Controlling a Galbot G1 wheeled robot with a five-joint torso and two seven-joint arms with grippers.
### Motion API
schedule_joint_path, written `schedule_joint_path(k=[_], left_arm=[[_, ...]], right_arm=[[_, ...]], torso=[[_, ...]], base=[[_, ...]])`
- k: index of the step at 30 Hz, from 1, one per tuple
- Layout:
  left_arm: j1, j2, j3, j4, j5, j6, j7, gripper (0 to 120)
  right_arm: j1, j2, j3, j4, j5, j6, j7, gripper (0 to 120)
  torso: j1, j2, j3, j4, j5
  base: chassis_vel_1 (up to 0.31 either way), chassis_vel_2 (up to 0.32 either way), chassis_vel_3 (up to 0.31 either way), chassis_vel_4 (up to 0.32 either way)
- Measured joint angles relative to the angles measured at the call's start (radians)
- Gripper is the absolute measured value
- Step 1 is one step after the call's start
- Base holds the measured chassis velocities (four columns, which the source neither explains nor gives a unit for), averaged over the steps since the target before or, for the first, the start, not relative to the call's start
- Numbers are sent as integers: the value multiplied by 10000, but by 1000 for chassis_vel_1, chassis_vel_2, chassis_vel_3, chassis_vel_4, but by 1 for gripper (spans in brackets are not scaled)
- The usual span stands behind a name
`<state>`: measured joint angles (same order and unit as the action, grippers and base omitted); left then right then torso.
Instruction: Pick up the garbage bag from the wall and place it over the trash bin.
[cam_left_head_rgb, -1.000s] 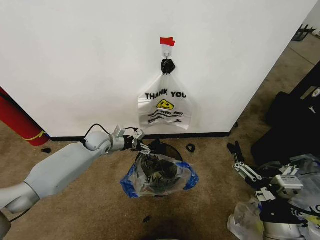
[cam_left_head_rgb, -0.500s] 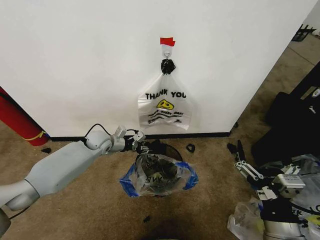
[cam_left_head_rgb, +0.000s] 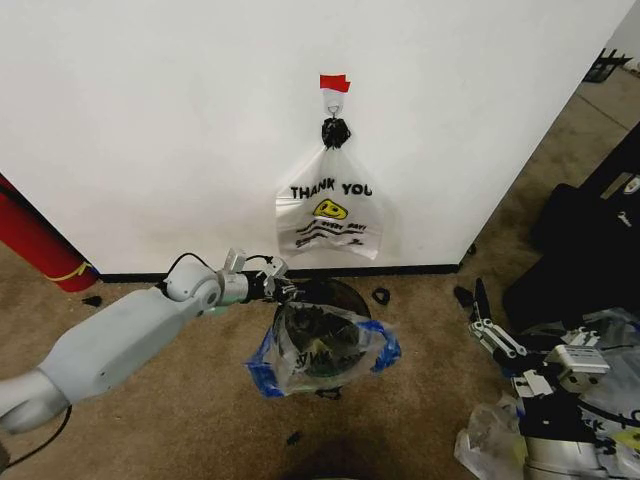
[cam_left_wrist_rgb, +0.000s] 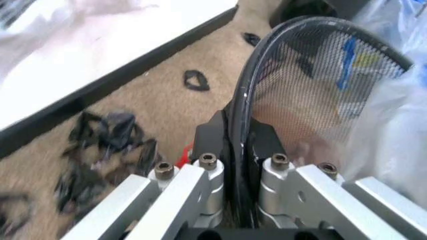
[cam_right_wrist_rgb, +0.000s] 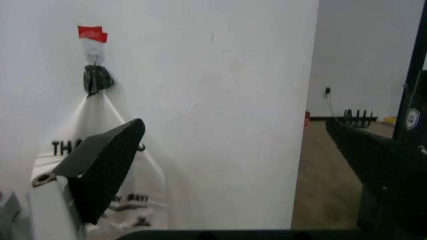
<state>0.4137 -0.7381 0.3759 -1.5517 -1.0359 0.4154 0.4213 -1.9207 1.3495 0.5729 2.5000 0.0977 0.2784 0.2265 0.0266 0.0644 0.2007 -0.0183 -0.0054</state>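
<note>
Since a second ago the trash bin has tipped: its dark mesh rim now leans back toward the wall, and the left claw has drawn slightly up and toward the baseboard with it. The garbage bag has shifted along with the bin, and its blue patches now sit a little further to the right.

In the left wrist view the left claw is nearly closed, its two fingers pinching the black wire rim of the trash bin between them. The garbage bag shows there as pale, filmy plastic with a blue streak, lying against the mesh on the far side of the rim.

From the head view the garbage bag is thin, crinkled and see-through, draped loosely around the bin on the brown carpet, with blue printed patches bunched at its lower left and right edges. Black letters show faintly through the plastic over the bin's mouth.

A whitish bag printed "THANK YOU" with a yellow smiley hangs from a hook on the wall under a red tape strip.

The right claw is held up at the robot's right, well apart from the bin, fingers spread open and holding nothing.
</note>
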Motion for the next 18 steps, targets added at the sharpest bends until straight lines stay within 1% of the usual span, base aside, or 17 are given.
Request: schedule_joint_path(k=[2, 4, 6, 7, 8, 10, 12, 13, 14, 15, 16, 18], left_arm=[[542, 277, -763, -450, -54, 253, -288, 3], [1174, 423, -1737, -861, -128, 484, -808, 3], [1546, 464, -2269, -1138, -203, 636, -1150, 3], [1546, 464, -2269, -1138, -203, 636, -1150, 3], [2023, 521, -2850, -1499, -238, 765, -1569, 3], [2895, 604, -3712, -2161, -355, 977, -2304, 3], [3883, 732, -4413, -2948, -603, 913, -3279, 3], [4153, 774, -4529, -3198, -700, 786, -3615, 3], [4153, 774, -4529, -3198, -700, 786, -3615, 3], [4356, 787, -4607, -3412, -816, 681, -3921, 3], [4633, 791, -4695, -3730, -1084, 520, -4499, 3], [5069, 721, -4788, -4228, -1722, 137, -5698, 3]], right_arm=[[67, -76, -78, 0, 35, -114, 73, 100], [136, -128, -141, -1, 29, -183, 116, 100], [160, -147, -183, -1, 21, -238, 155, 100], [160, -147, -183, -1, 21, -238, 155, 100], [181, -159, -252, -1, 17, -347, 243, 100], [211, -192, -333, -3, 25, -526, 421, 100], [261, -248, -361, -47, 32, -625, 558, 100], [271, -268, -365, -62, 46, -650, 601, 100], [271, -268, -365, -62, 46, -650, 601, 100], [278, -291, -371, -72, 59, -667, 627, 100], [288, -318, -376, -90, 70, -683, 659, 100], [320, -360, -393, -155, 71, -686, 721, 100]], torso=[[0, 0, 1, 2, -2], [0, 0, 0, 7, 4], [0, 0, 0, 8, -3], [0, 0, 0, 8, -3], [0, 0, 0, -1, -3], [0, 0, 0, 1, 4], [0, 0, -1, 4, -4], [0, 0, 0, 7, 2], [0, 0, 0, 7, 2], [-1, 0, 0, 9, 3], [-1, 0, 0, 4, -2], [-1, 0, -1, 1, 5]], base=[[0, 0, 0, 0], [0, 0, 0, 0], [0, 0, 0, 0], [0, 0, 0, 0], [0, 0, 0, 0], [0, 0, 0, 0], [0, 0, 0, 0], [0, 0, 0, 0], [0, 0, 0, 0], [0, 0, 0, 0], [0, 0, 0, 0], [0, 0, 0, 0]])
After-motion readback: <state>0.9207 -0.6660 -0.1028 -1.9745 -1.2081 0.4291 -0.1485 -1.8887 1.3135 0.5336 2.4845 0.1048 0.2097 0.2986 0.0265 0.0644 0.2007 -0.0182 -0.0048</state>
